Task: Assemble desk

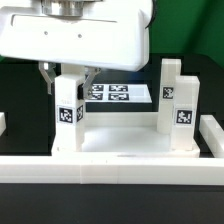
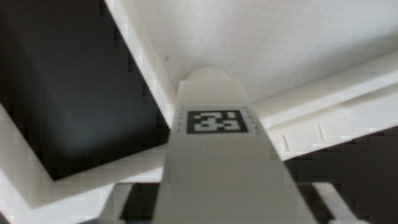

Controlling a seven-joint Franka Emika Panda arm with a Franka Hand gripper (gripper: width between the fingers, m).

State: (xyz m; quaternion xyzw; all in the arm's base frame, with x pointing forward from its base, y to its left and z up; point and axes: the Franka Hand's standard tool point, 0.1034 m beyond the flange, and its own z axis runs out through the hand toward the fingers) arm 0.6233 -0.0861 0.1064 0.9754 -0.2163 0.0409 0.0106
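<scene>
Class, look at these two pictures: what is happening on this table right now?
A robot arm is building a white desk. Its gripper is shut on a leg that stands upright on the tabletop, at the exterior view's left. Two more legs stand upright at the right. The marker board lies flat behind them.

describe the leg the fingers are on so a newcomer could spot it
Start at the white tabletop in the middle of the exterior view. Four tagged legs stand on it; take the front leg on that view's left. Unlike the other legs, it sits directly under the gripper.
</scene>
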